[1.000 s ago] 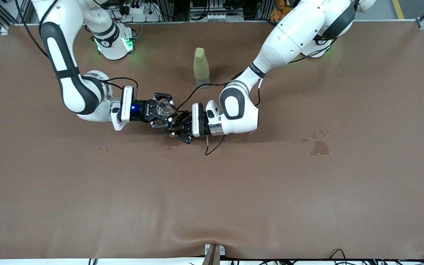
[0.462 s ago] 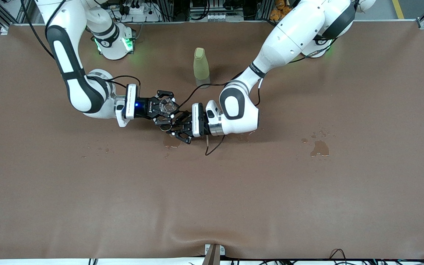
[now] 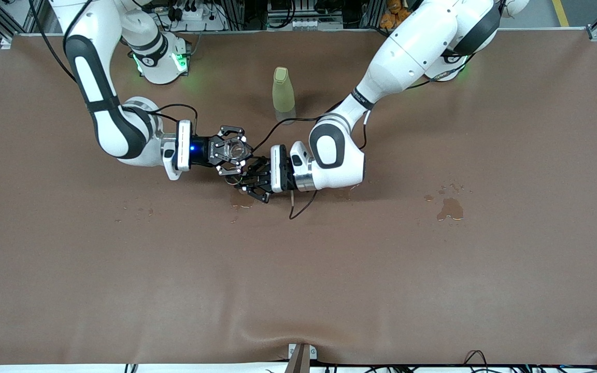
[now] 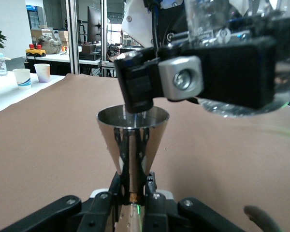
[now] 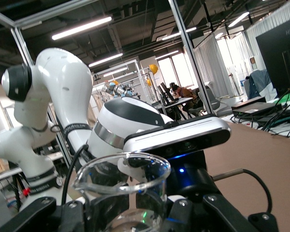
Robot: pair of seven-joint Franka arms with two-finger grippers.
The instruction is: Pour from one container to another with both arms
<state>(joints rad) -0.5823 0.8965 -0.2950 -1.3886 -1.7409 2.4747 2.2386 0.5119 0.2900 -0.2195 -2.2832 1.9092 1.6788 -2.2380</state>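
Note:
My right gripper (image 3: 229,151) is shut on a clear glass beaker (image 3: 234,149), whose mouth faces up in the front view. The beaker (image 5: 123,188) fills the right wrist view between the black fingers (image 5: 34,212). My left gripper (image 3: 249,181) is shut on the stem of a shiny cone-shaped metal cup (image 4: 133,137), which stands upright. In the left wrist view the right gripper's fingers (image 4: 181,79) and the beaker (image 4: 237,107) hang just above and beside the cup's rim. The two grippers meet over the middle of the table. The right gripper mostly hides the cup in the front view.
A yellow-green bottle (image 3: 283,96) stands farther from the front camera than the grippers, between the arms' bases. A wet puddle (image 3: 450,208) lies toward the left arm's end. Small drops (image 3: 241,203) and a looping black cable (image 3: 301,204) lie under the grippers.
The right arm has moved the beaker only a little, and it still overlaps the metal cup. The left arm has stayed put.

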